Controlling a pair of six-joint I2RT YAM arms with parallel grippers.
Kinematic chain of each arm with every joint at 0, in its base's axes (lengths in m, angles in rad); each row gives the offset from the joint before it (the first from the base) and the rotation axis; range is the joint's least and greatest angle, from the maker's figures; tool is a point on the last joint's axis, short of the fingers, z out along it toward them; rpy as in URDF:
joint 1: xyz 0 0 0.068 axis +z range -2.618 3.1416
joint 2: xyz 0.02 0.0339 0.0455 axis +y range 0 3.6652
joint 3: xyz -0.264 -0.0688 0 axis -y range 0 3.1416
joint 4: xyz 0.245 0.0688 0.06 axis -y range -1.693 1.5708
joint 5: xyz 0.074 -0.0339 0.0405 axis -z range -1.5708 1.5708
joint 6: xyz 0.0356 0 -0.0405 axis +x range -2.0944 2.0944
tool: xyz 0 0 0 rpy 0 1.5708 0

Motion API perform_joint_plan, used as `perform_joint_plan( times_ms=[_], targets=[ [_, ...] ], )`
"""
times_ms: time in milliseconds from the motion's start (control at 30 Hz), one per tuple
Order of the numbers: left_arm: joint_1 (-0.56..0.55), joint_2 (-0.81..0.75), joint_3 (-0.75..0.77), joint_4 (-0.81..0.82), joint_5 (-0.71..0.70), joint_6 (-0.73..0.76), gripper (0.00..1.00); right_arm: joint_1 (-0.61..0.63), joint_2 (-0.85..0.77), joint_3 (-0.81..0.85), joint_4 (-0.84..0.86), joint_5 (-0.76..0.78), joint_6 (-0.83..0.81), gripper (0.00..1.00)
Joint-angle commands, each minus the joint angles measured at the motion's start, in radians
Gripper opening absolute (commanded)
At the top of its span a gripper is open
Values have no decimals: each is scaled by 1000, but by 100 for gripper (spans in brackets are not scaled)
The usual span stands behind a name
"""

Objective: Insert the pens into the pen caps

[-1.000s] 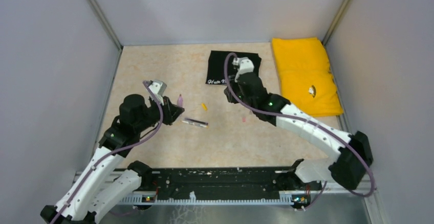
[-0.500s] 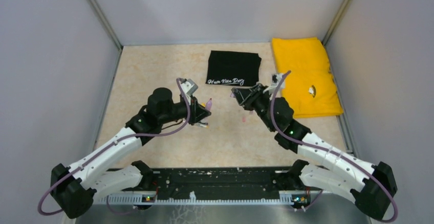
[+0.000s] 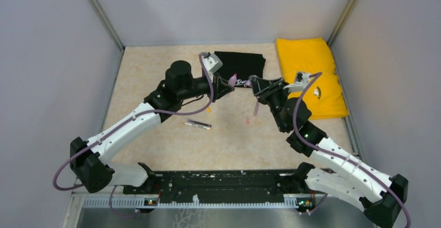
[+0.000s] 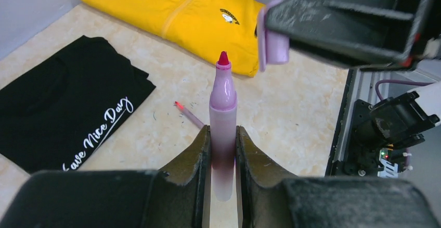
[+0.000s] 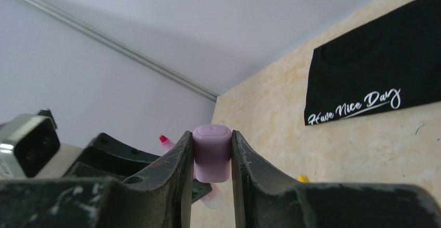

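Midway over the table [image 3: 140, 72], the two arms meet nose to nose above the near edge of the black shirt [image 3: 244, 61].

The left gripper [image 4: 223, 130] has its jaws drawn in narrow on the pale pen [image 4: 223, 90]. It grips the barrel around the middle, so the pen sticks out on both sides of the fingertips with the red tip [image 4: 223, 58] bare and pointing away from the wrist.

The right gripper [image 5: 211, 137] faces it, its jaws closed tight on the purple cap [image 5: 211, 152]. The cap sits between the fingertips with its closed, rounded end toward the right wrist camera.

From the left wrist, the cap appears just up and to the right of the pen tip, near it but apart; the tip is not inside the cap. From the right wrist, the red tip peeks out beside the left finger, behind the cap. The top view shows a small gap between pen and cap.

On the table, the black pen [image 3: 198, 125] lies flat below the left arm, well apart from both grippers. The pink pen [image 3: 256, 108] lies flat just beside the right arm, under the raised grippers. The orange cap [image 5: 301, 177] shows only as a speck on the table past the right finger.

The yellow shirt [image 3: 309, 77] lies folded in the far right corner, beside the black shirt.
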Motion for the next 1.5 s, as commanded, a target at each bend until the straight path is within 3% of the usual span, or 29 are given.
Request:
perform_joint_plan(
  times_ms=[0,267,533,967,1467],
  targets=[
    [-19,41,21,75,28,49,0,1,-51,112,-33,118,-92,0],
    [-47,11,-71,120,-2,49,0,1,0,183,-30,104,-163,0],
    [-87,12,-71,96,-33,56,0,1,123,279,-67,36,-179,0],
    [-90,2,-67,71,-142,55,0,1,206,301,-102,-72,-173,0],
    [-90,7,-64,61,-168,52,0,1,198,281,-80,-63,-208,0]
  ],
)
